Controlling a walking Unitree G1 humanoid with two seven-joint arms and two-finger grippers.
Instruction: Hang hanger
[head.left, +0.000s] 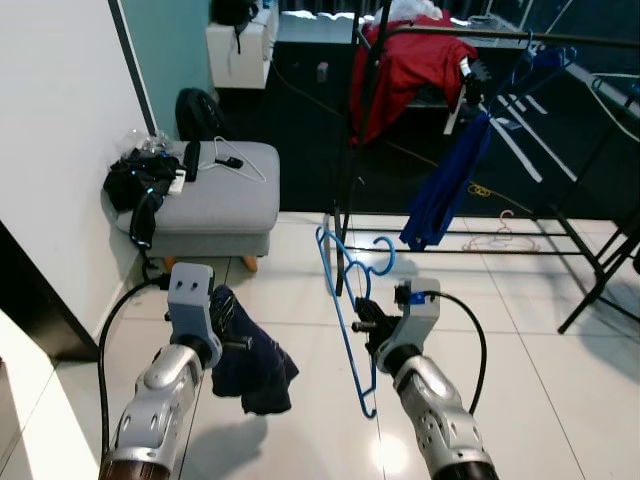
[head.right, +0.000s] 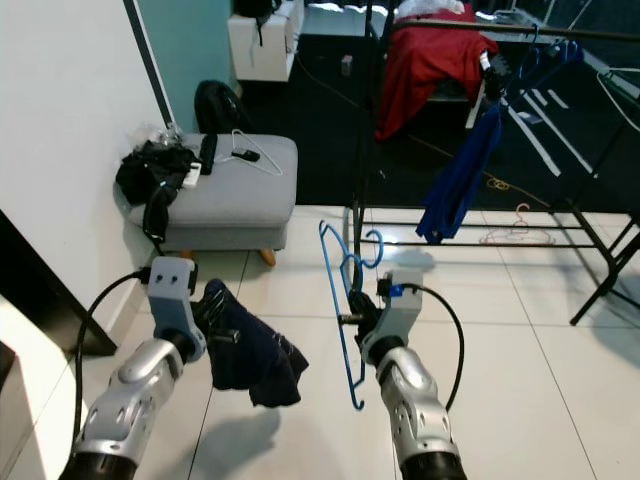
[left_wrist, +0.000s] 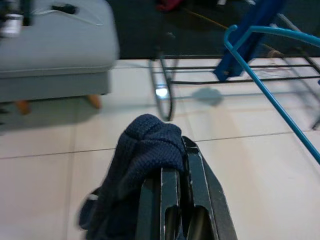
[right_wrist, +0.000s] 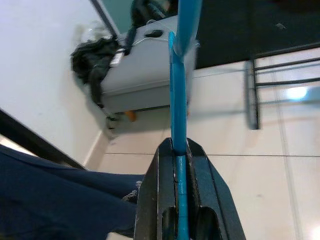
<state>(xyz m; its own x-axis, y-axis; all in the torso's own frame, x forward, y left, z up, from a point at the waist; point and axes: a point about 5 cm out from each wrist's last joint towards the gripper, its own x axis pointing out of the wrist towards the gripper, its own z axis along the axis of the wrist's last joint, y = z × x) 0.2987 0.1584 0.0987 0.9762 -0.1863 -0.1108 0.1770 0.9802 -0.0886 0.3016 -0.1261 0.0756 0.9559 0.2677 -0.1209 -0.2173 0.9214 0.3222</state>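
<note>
My right gripper (head.left: 364, 325) is shut on a blue wire hanger (head.left: 347, 300), held upright above the white tiled floor with its hook pointing toward the rack. In the right wrist view the hanger's bar (right_wrist: 178, 115) runs straight out from between the shut fingers (right_wrist: 159, 200). A dark navy garment (head.left: 250, 365) droops from my left gripper (head.left: 228, 322), which is shut on it; in the left wrist view the cloth (left_wrist: 145, 150) is bunched over the fingertips. Ahead stands a black clothes rack (head.left: 480, 36) with a blue garment hanging and a red one draped over furniture behind it.
A grey ottoman (head.left: 215, 205) with dark clothes and a white hanger on it sits at the left by the white wall. A pink hanger (head.left: 500, 238) lies on the floor under the rack. The rack's slanted legs (head.left: 600, 280) spread at the right.
</note>
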